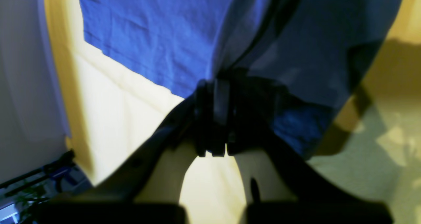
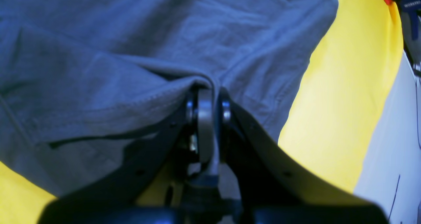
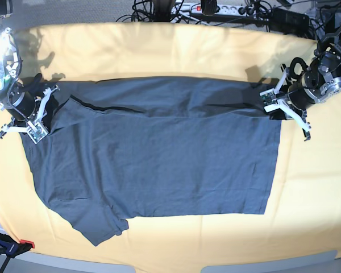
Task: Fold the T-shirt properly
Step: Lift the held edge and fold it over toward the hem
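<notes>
Both pincers clamp the thin dark slate-grey T-shirt (image 3: 159, 153): left gripper (image 3: 271, 104) and right gripper (image 3: 45, 114) pinch opposite ends, cloth spread flat between.

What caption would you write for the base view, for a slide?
Both end effectors, left and right, shut on the grey T-shirt spread over a yellow cloth.

The left wrist view is blurred, so the left hand (image 1: 215, 118) shows only as a dark mass, and the fold of T-shirt (image 1: 158, 36) it pinches hides its fingertips. In the right wrist view the right hand (image 2: 209, 105) is in view, pinching a fold of fabric. The base view cuts off the yellow cloth (image 3: 159, 250) at its edges; the cables (image 3: 227, 10) behind are perhaps a power strip's, too small to tell.
</notes>
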Robot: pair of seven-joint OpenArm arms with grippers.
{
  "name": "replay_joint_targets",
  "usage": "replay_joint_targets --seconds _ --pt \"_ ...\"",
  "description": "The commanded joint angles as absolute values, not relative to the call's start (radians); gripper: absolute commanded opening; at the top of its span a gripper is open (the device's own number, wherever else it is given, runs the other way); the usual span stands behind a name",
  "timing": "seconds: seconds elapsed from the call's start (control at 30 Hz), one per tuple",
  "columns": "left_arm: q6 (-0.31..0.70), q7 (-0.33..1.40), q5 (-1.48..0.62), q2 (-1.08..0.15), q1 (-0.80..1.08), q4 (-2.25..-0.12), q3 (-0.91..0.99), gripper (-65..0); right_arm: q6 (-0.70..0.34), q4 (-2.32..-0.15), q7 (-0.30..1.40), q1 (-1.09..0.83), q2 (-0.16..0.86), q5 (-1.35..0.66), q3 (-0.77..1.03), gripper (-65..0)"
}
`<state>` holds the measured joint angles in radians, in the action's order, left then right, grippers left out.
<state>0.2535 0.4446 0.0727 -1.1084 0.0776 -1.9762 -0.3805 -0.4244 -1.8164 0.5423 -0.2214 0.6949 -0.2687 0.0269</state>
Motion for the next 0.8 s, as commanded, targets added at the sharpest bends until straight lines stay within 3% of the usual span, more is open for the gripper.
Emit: replay_joint_targets --seconds 0.0,0.73,0.77 --pt "0.237 0.424 0.088 -1.13 0.065 -1.987 -0.37 -65.0 -0.408 -1.827 0.519 -0.207 0.715 -0.268 0.037 -65.0" --pt "0.223 0.381 0.123 -1.094 -0.004 -1.987 -0.37 -65.0 -0.388 -1.827 0.49 -0.159 0.709 -0.288 0.037 -65.0" --pt "0.224 0.381 0.123 -1.094 -0.007 -1.987 -0.37 -65.0 -0.395 -1.827 0.492 -0.154 0.709 -0.288 0.037 -60.5"
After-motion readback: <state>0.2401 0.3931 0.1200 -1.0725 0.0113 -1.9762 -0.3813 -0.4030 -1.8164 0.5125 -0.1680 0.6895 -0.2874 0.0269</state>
